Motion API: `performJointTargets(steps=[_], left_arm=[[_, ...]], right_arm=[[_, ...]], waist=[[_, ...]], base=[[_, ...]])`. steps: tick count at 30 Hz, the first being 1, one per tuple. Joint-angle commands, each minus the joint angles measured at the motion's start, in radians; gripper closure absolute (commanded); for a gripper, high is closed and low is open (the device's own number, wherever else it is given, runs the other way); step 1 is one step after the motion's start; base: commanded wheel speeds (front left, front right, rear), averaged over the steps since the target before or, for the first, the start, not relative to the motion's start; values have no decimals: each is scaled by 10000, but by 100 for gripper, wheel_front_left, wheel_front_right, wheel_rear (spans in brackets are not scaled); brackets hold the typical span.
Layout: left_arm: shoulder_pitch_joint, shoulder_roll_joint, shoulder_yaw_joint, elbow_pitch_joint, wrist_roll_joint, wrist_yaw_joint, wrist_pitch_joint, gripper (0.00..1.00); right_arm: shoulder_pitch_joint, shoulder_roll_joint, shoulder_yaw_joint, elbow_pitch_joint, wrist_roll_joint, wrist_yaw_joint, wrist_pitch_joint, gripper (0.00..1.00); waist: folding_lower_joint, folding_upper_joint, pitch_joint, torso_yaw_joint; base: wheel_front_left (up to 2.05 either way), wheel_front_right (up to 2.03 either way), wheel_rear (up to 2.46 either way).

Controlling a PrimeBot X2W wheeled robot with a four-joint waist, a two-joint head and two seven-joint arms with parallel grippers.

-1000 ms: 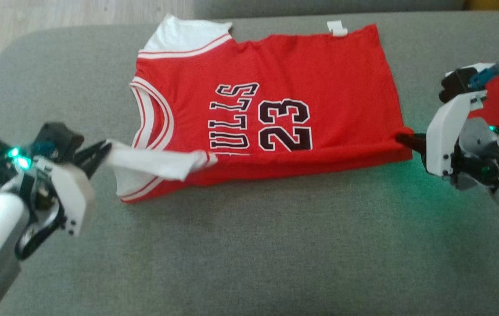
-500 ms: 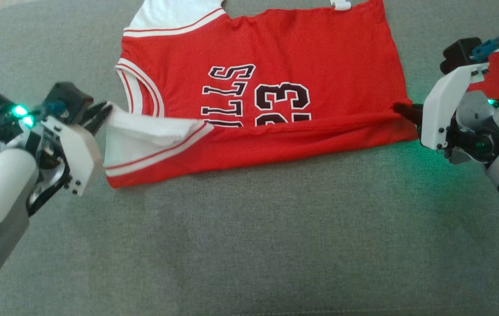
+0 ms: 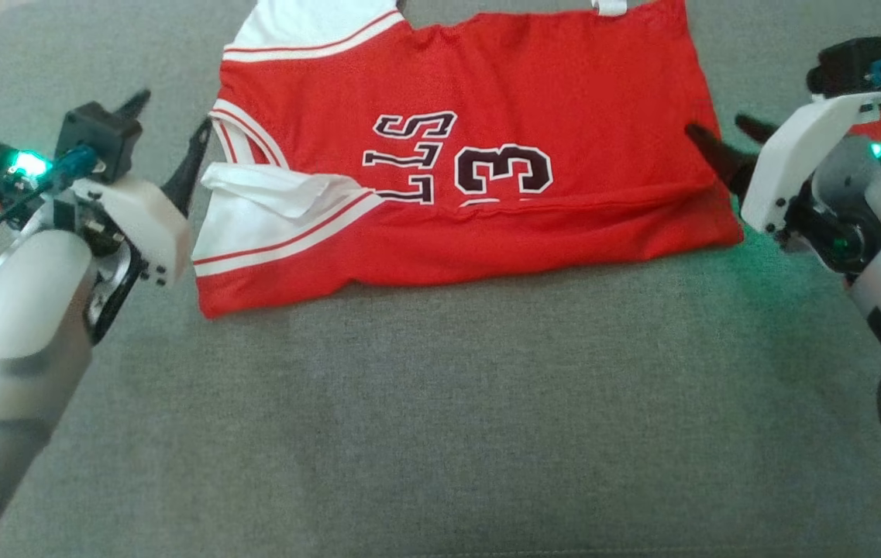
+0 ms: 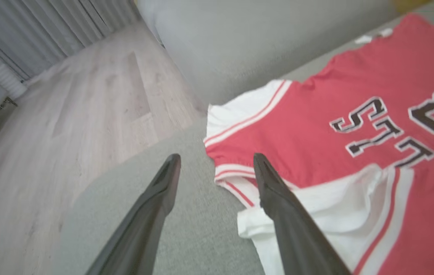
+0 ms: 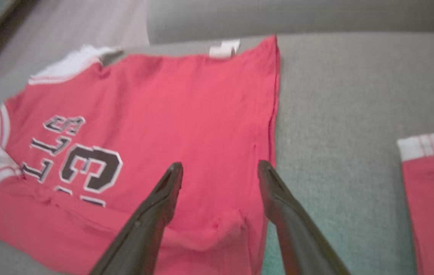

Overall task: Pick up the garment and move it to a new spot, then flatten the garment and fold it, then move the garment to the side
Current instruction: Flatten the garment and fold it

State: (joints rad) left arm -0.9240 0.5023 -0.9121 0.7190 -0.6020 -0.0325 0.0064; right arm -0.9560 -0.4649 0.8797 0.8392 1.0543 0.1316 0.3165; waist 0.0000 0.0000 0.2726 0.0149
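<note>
Red basketball jersey (image 3: 533,101) lies part-folded at upper centre; left hand (image 3: 171,112) and right hand (image 3: 717,128) flank it, fingers apart, empty.

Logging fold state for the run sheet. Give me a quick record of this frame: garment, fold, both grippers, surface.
garment: red jersey, flat on grey couch cushion
fold: near edge turned over, covering part of the number; white sleeve lying on top
left gripper: jaws open, at the neck end, holding nothing
right gripper: jaws open, over the hem end, holding nothing
also: second red cloth further right
</note>
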Motion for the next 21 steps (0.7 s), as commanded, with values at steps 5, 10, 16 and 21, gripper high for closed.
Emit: performJointTargets(steps=[5,10,16,21], left_arm=[[-421,-218,1271,-8,-335,867,-2159,0],[550,-576,3059,-1707,-462,1799,-2671,0],[3637,-965,5251,-4876,759,2443,-2679,0],[5977,-1842,6364,-6252,1671,2525,-2680,0]], right_arm=[[-74,252,-563,-301,-121,-9,-2678,0],[449,986,-1429,-215,-153,-9,-5423,0],[1504,1968,-3612,-1085,-2147,-9,-5776,0],[3937,3287,-6099,-2727,-5110,-9,-5779,0]], waist=[[0,0,-477,51],[0,0,-1051,-84],[0,0,-1516,-401],[0,0,-1788,-475]], base=[[0,0,0],[0,0,0],[0,0,0],[0,0,0]])
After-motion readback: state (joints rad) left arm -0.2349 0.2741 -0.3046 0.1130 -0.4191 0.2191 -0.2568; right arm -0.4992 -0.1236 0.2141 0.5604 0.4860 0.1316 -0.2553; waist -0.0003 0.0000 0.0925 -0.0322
